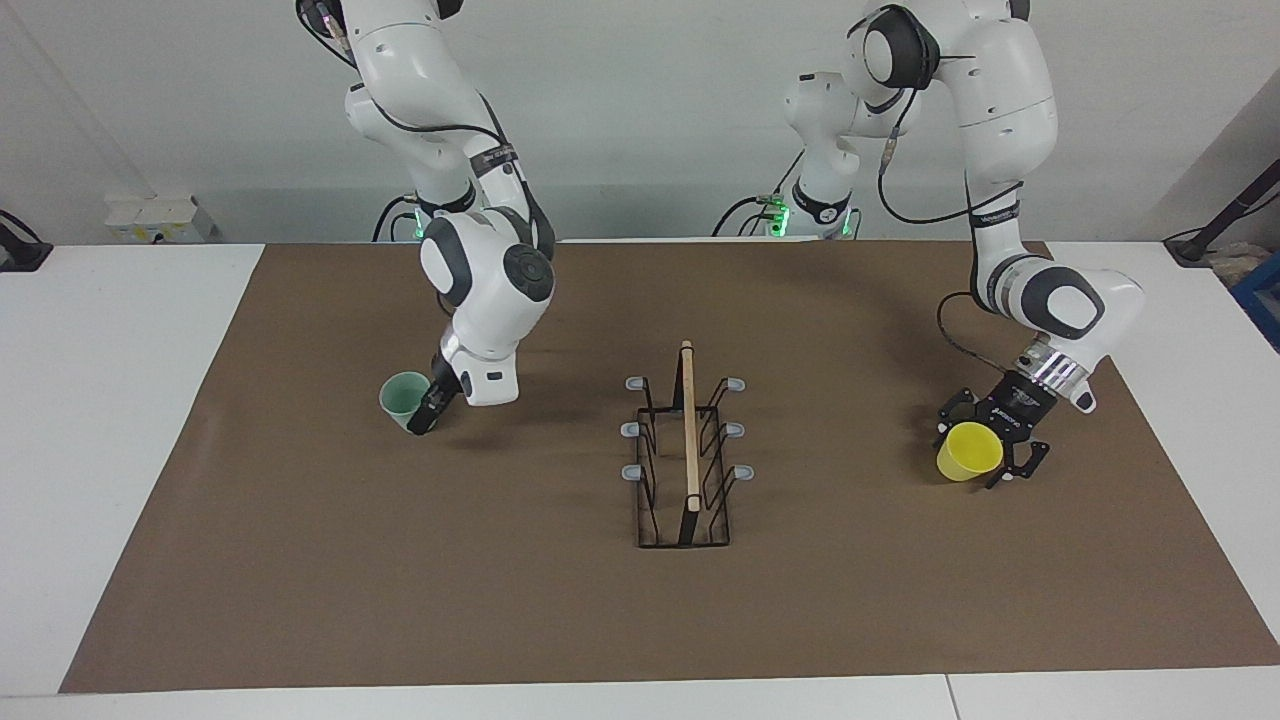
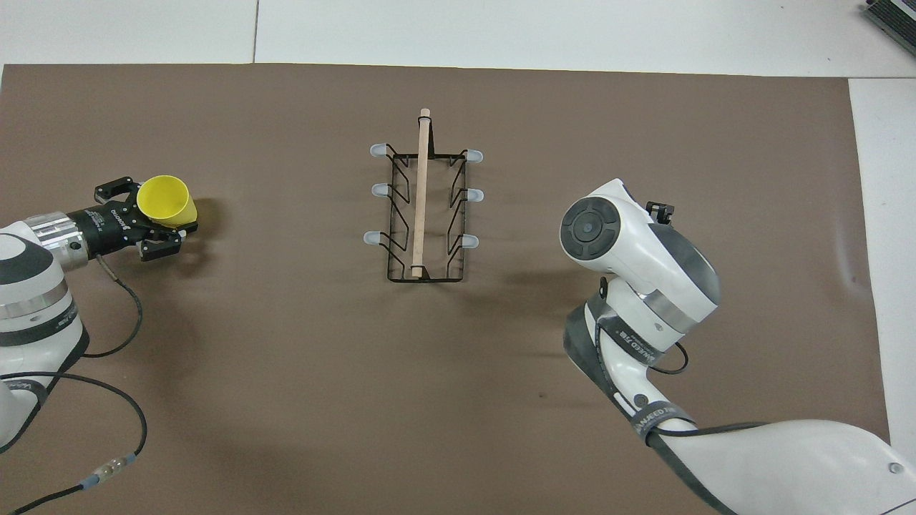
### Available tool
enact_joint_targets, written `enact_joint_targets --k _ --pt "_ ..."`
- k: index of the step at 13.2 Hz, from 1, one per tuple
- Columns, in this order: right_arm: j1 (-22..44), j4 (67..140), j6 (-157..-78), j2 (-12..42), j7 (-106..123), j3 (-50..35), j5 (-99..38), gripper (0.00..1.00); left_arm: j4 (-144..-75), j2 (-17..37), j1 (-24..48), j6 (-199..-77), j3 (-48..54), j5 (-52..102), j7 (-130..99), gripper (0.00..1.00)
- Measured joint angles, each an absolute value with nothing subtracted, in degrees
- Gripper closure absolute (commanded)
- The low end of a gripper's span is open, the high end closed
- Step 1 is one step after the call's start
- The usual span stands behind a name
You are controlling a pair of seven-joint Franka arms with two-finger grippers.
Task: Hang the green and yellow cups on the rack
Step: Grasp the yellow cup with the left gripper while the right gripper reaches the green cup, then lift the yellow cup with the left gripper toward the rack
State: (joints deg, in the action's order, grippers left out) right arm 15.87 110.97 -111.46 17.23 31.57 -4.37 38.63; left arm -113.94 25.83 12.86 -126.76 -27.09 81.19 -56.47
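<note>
The black wire rack (image 1: 689,450) (image 2: 422,207) with its wooden bar stands in the middle of the brown mat. At the left arm's end, the yellow cup (image 1: 968,450) (image 2: 166,202) sits tilted, mouth upward, between the fingers of my left gripper (image 1: 978,458) (image 2: 168,214), which is open just above the mat. At the right arm's end, the mint green cup (image 1: 404,398) is on the mat, with my right gripper (image 1: 426,412) reaching down right against its side. In the overhead view the right arm hides the green cup.
The brown mat (image 1: 300,560) covers most of the white table (image 1: 110,380). The left arm's black cable (image 2: 122,329) loops over the mat near its wrist. A white power strip (image 1: 155,215) lies off the mat at the robots' end of the table.
</note>
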Motion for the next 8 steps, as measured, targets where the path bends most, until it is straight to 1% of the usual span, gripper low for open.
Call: enact_joint_targets --k 1,2,6,8 --pt "16.74 110.97 -110.93 18.03 31.60 -4.41 39.64 0.00 -113.92 25.51 13.28 -128.84 -26.10 81.20 -56.33 0.83" --pt "17.39 110.96 -110.62 18.80 31.60 -4.46 40.01 0.00 -113.91 25.23 13.67 -131.69 -24.96 81.20 -56.14 1.00" --pt "18.20 110.95 -108.79 20.59 31.74 -4.48 42.50 0.00 -113.62 23.27 16.00 -136.65 -23.21 80.66 -51.13 1.00" --pt "18.61 110.96 -107.57 21.31 31.92 -4.50 44.06 0.00 -112.48 21.08 16.28 -137.08 -22.98 75.43 -50.32 1.00"
